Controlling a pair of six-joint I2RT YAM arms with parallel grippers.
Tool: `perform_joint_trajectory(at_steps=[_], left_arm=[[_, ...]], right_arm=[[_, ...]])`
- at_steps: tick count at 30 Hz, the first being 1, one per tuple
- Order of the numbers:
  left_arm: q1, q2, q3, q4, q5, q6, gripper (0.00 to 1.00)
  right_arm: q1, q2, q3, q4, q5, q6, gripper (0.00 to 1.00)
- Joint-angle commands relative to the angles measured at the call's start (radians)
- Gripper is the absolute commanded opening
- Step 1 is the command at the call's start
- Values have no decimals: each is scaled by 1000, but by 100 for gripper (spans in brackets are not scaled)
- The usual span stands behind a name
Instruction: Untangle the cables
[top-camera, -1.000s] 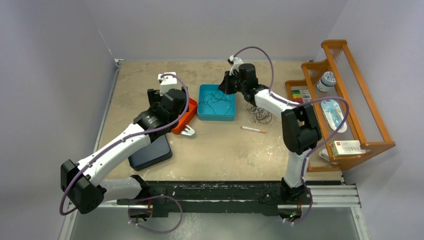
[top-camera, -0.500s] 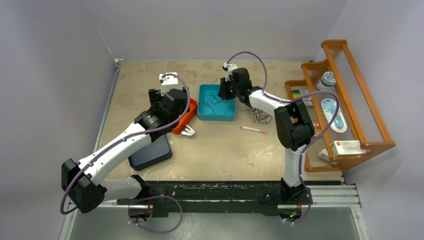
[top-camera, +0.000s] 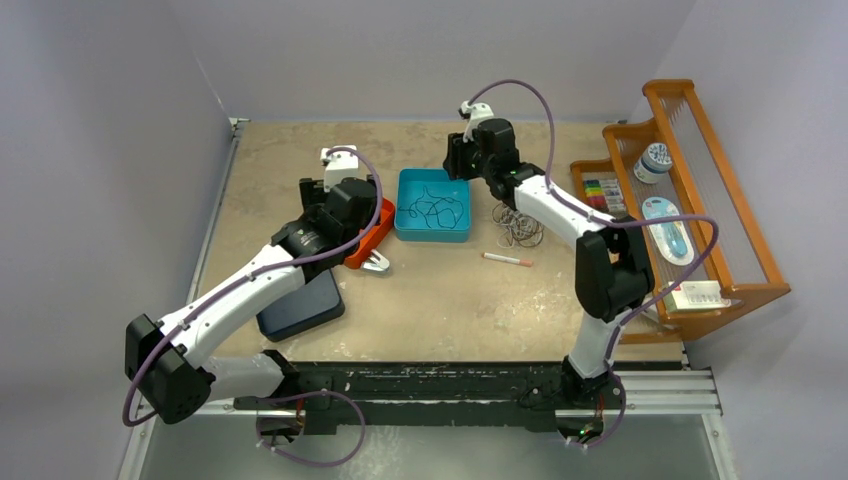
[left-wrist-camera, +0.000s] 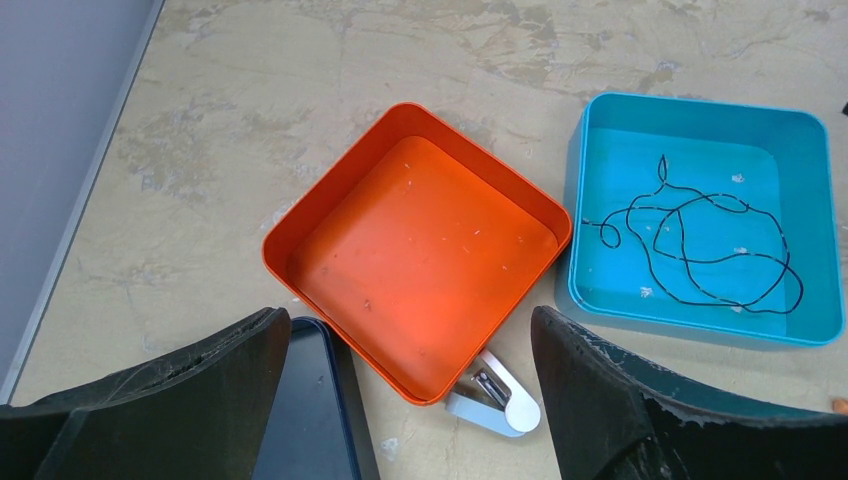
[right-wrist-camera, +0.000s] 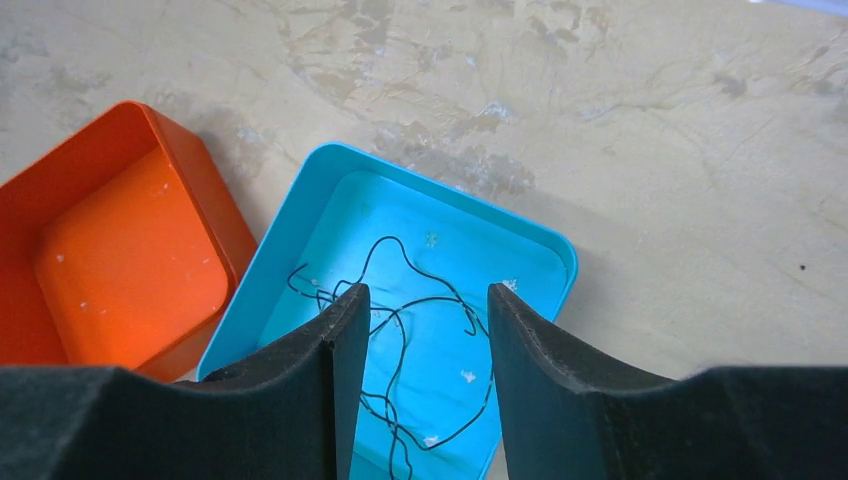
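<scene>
I'm seeing the right gripper (right-wrist-camera: 424, 305) spread and empty above the blue tray (top-camera: 432, 236), where one black cable (top-camera: 432, 208) is lying loose. The other cables (top-camera: 518, 226) are sitting bundled on the counter (top-camera: 440, 290) beside it. The left gripper (left-wrist-camera: 407, 330) is hovering wide apart over the orange tray (left-wrist-camera: 420, 260).

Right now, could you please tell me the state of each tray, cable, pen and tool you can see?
black cable, loose, lying in the blue tray
blue tray, holding only that cable
orange tray, empty
cable bundle, tangled, on the table
pen, lying flat on the table
left tool, open, empty
right tool, open, empty
</scene>
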Motion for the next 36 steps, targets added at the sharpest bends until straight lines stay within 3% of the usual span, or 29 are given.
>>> perform_joint_trajectory(at_steps=[1, 17, 32, 36], left_arm=[[6, 6, 37, 18, 6, 11, 90], [6, 54, 45, 49, 86, 3, 89], [6, 66, 44, 50, 106, -1, 86], [6, 60, 39, 50, 105, -4, 86]], right_arm=[[3, -59, 1, -36, 31, -21, 50], [1, -133, -51, -194, -131, -24, 39], [3, 21, -6, -289, -111, -60, 30], [3, 54, -2, -262, -122, -49, 18]])
